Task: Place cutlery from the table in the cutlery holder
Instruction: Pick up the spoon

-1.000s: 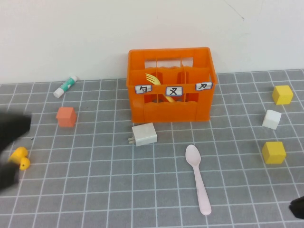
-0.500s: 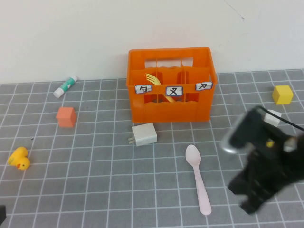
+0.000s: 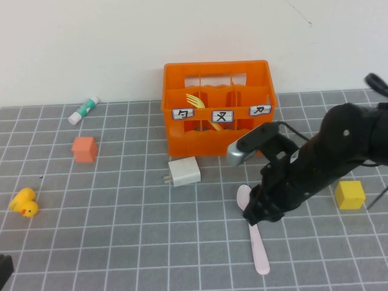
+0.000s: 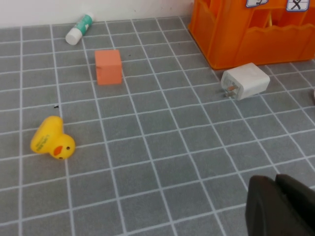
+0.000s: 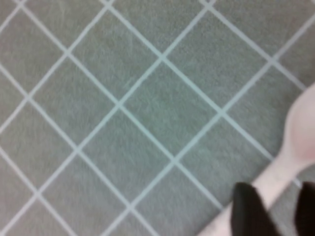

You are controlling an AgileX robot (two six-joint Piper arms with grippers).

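Note:
A pale pink spoon (image 3: pixel 260 250) lies on the grey tiled table (image 3: pixel 121 242) in front of the orange cutlery holder (image 3: pixel 218 142). A yellow fork (image 3: pixel 197 102) stands inside the holder. My right gripper (image 3: pixel 262 212) hangs low over the spoon's neck and covers part of the bowl. In the right wrist view the spoon (image 5: pixel 298 135) runs below the two black fingers (image 5: pixel 251 211) of the right gripper (image 5: pixel 278 209), which stand apart above the handle. My left gripper (image 4: pixel 278 196) is shut and empty, raised at the near left of the table.
A white charger plug (image 3: pixel 183 171) lies just left of the spoon, near the holder's front. A salmon cube (image 3: pixel 84 149), a yellow duck (image 3: pixel 24 203) and a small white tube (image 3: pixel 83 110) sit on the left. A yellow cube (image 3: pixel 350 194) sits right of the arm.
The right arm swung in from the lower right to hang over the spoon, and its jaws opened. The left arm pulled back off the left side of the table.

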